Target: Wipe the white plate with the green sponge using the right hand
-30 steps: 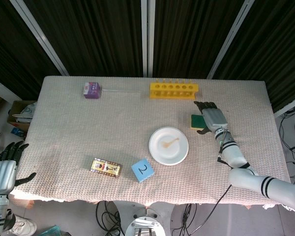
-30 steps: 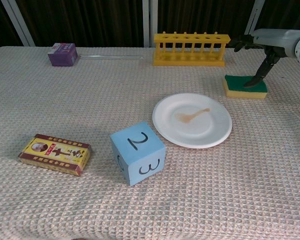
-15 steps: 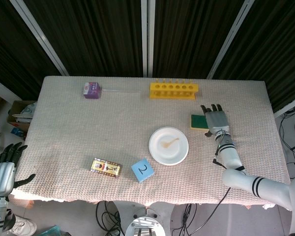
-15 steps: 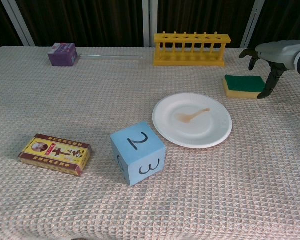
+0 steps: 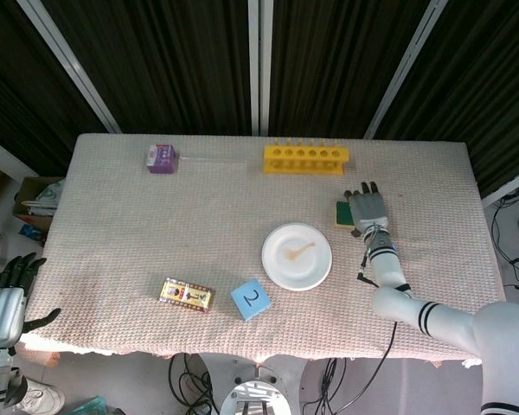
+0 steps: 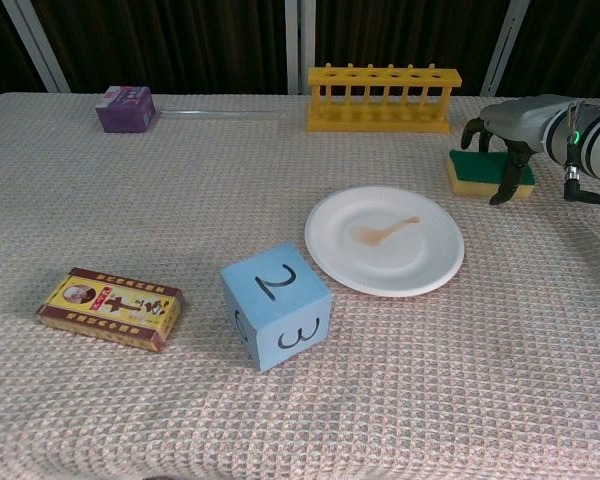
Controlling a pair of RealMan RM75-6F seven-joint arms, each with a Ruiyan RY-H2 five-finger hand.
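White plate (image 5: 297,256), bearing a brownish smear, lies right of centre on the woven tablecloth (image 5: 199,225) in the head view. Just beyond its upper right edge sits the green sponge (image 5: 342,213), largely covered by the right hand (image 5: 367,211), which lies palm-down over it with fingers extended toward the far edge; whether the fingers actually grip the sponge cannot be told from this view. A yellow rack (image 5: 305,158) stands near the far edge, a purple box (image 5: 162,158) at far left, and a patterned flat box (image 5: 187,295) and a blue cube (image 5: 251,299) marked "2" near the front edge. The left hand (image 5: 7,294) hangs off the table's left side, empty, with fingers apart. In the chest view, the sponge (image 6: 485,173) shows a green top over a yellow base and rests flat on the cloth, apart from the plate (image 6: 385,240). The right hand (image 6: 510,135) arches over it, the dark thumb (image 6: 499,187) reaching down along its near side and the fingers at its far side; a firm grip cannot be confirmed. The cube (image 6: 275,318) shows "2" and "3", beside the patterned flat box (image 6: 110,307).
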